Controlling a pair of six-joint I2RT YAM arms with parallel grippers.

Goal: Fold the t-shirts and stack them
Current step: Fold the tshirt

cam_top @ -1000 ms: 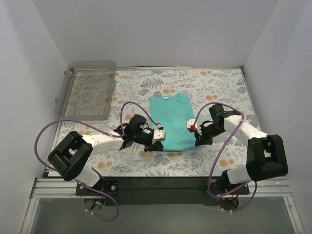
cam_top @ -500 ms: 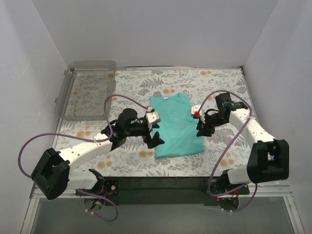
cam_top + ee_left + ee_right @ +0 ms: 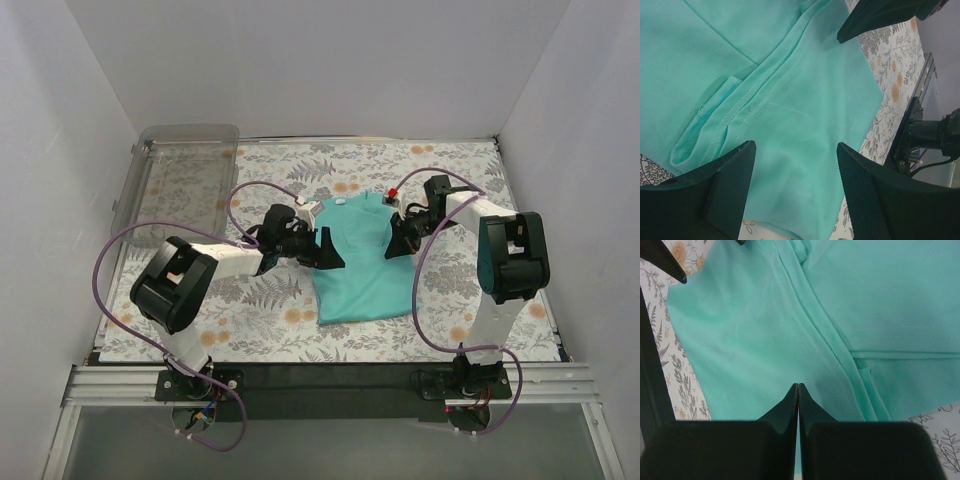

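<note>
The teal t-shirt (image 3: 360, 270) lies flat in the middle of the table, folded in lengthwise, collar at the far end. My left gripper (image 3: 328, 250) is open at the shirt's left edge, low over the cloth. In the left wrist view the shirt (image 3: 790, 100) fills the gap between the spread fingers of the left gripper (image 3: 794, 147), with a folded sleeve seam ahead. My right gripper (image 3: 393, 243) is shut at the shirt's right edge. In the right wrist view the tips of the right gripper (image 3: 798, 386) touch over the shirt (image 3: 750, 340), with no cloth visibly pinched.
A clear plastic tray (image 3: 180, 185) stands at the back left on the floral tablecloth (image 3: 450, 300). White walls close in both sides and the back. The right gripper's finger (image 3: 880, 15) shows opposite in the left wrist view.
Both grippers have moved from the shirt's near end up along its sides toward the far half. The left gripper has opened wide. The shirt's near hem lies slightly further forward.
</note>
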